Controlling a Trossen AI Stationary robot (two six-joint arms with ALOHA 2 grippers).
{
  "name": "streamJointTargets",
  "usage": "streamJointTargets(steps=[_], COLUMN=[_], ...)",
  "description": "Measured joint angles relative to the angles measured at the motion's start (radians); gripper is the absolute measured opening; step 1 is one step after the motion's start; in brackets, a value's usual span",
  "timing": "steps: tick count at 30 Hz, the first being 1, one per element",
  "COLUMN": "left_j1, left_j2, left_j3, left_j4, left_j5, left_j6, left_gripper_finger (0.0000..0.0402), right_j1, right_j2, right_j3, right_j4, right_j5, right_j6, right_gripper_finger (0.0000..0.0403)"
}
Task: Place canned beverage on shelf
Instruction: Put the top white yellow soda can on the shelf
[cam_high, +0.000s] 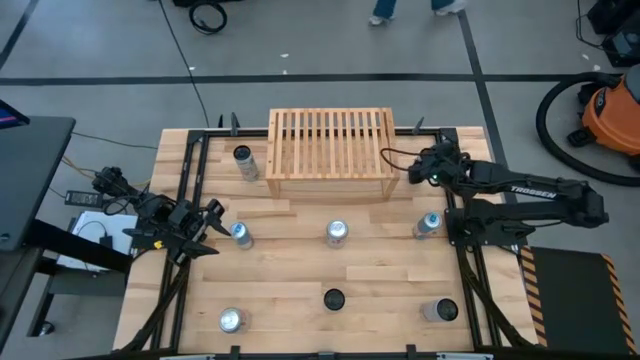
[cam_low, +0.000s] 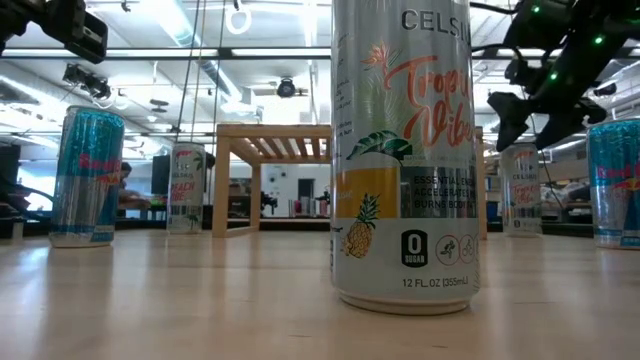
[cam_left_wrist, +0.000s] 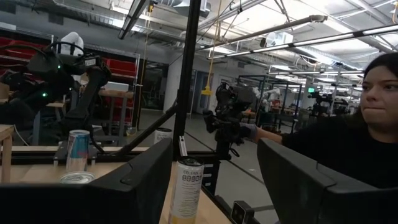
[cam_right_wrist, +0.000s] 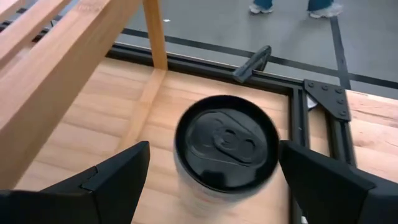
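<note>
The shelf (cam_high: 330, 150), a light wood rack with a slatted top, stands at the table's far middle; its leg and side board (cam_right_wrist: 56, 81) show in the right wrist view. Just right of it a white canned beverage with a black top (cam_right_wrist: 225, 146) stands upright on the table (cam_low: 522, 190). In the high view my right arm hides this can. My right gripper (cam_right_wrist: 214, 155) hovers open above it, slanting down, one finger on either side of the top without touching (cam_high: 418, 172). My left gripper (cam_high: 212, 222) waits open and raised at the table's left edge (cam_left_wrist: 214, 158).
Other cans stand upright: one left of the shelf (cam_high: 245, 162), three across the middle (cam_high: 240, 234) (cam_high: 336, 233) (cam_high: 428, 224), three near the front (cam_high: 231, 320) (cam_high: 333, 298) (cam_high: 440, 311). Black frame rails (cam_right_wrist: 297, 124) edge the table. A person (cam_left_wrist: 367, 124) stands beyond the table.
</note>
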Motion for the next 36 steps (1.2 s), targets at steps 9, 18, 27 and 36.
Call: streamJointTargets(steps=[9,18,27,36], left_j1=[0.0,0.0,0.0,0.0], left_j2=[0.0,0.0,0.0,0.0], left_j3=[0.0,0.0,0.0,0.0], left_j4=[0.0,0.0,0.0,0.0], left_j5=[0.0,0.0,0.0,0.0], left_j6=[0.001,0.003,0.003,0.002], left_gripper_finger=[0.0243,0.0243,0.0243,0.0243], right_j1=[-0.051,-0.071,-0.071,-0.071], right_j2=[0.069,0.122,0.118,0.119], right_j3=[-0.017,-0.017,-0.017,0.017], right_j4=[0.056,0.059,0.067,0.091], right_j5=[-0.033,-0.034,-0.037,-0.105], right_j6=[-0.031,-0.058,-0.085,-0.125], right_gripper_finger=[0.0364,0.0295,0.0262,0.0264])
